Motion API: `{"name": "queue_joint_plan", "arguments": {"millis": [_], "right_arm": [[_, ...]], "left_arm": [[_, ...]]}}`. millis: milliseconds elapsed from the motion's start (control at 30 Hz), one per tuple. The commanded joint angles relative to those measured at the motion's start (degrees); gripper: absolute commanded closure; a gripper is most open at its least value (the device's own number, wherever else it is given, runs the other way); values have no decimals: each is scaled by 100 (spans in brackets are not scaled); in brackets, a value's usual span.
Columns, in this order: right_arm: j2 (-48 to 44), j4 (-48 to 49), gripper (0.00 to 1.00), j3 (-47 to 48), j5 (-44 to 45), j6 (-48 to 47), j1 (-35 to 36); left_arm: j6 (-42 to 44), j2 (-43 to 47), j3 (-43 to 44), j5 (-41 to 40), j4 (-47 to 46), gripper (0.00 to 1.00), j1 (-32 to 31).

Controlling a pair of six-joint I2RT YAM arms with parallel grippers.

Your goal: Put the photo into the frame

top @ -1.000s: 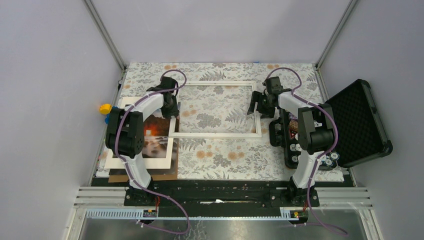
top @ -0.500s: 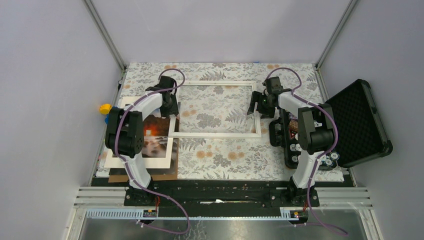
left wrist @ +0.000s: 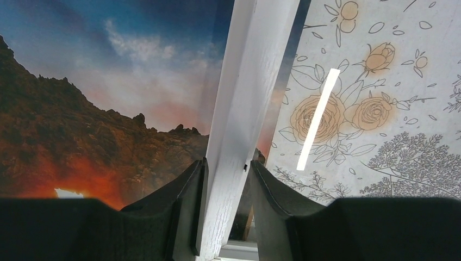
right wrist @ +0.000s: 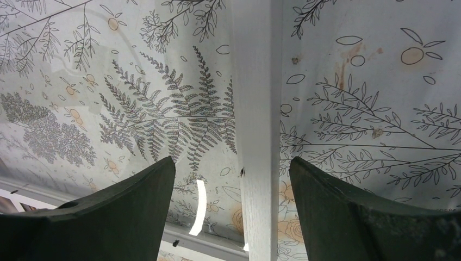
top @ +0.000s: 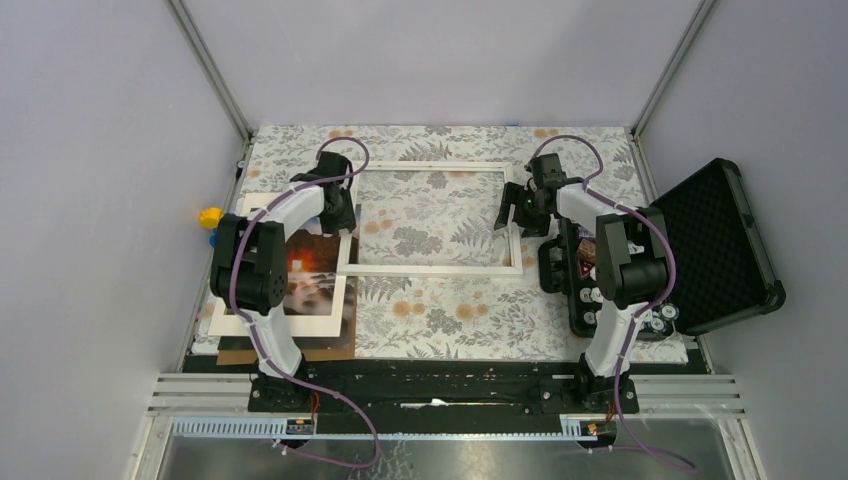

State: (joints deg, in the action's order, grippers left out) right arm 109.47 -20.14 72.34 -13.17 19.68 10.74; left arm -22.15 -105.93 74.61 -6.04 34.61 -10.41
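The left pincer is narrowed onto the left rail of the frame, a finger pressed to each side of the white bar. The right pincer stands wide, straddling the frame's right rail without touching it. From above, the left arm hides the far part of the photo and its own fingertips. The photo lies at the left of the desk on a white mat over a brown board. The frame lies mid-desk, its near left corner reaching over the photo's edge; the left wrist view shows the rail just above the print. An open black case sits at the right edge behind the right arm, its contents too small to tell.
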Motion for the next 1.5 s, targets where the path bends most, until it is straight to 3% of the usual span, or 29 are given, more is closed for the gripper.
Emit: {"name": "queue_joint_plan", "arguments": {"millis": [0, 333, 533, 667, 800, 1000, 1200, 1467], "right_arm": [[11, 116, 16, 0, -129, -84, -30], [12, 116, 15, 8, -154, -87, -34], [24, 116, 15, 0, -166, -87, -32], [50, 124, 15, 9, -176, -87, -29], [72, 124, 15, 16, -186, -78, -33], [73, 116, 14, 5, -194, -86, -34], [95, 116, 14, 34, -218, -77, -28], [131, 116, 13, 87, -321, -40, -28]], "left_arm": [[108, -65, 191, -5, -108, 60, 16], [167, -89, 205, -130, -43, 64, 21], [141, -117, 232, -86, -73, 82, 22], [145, -26, 174, -66, -121, 100, 22], [187, 44, 80, 35, -195, 100, 35], [118, 270, -314, 1367, -697, 100, 413], [242, 305, -491, 1688, -809, 100, 549], [397, 489, -350, 232, -533, 100, 137]]}}
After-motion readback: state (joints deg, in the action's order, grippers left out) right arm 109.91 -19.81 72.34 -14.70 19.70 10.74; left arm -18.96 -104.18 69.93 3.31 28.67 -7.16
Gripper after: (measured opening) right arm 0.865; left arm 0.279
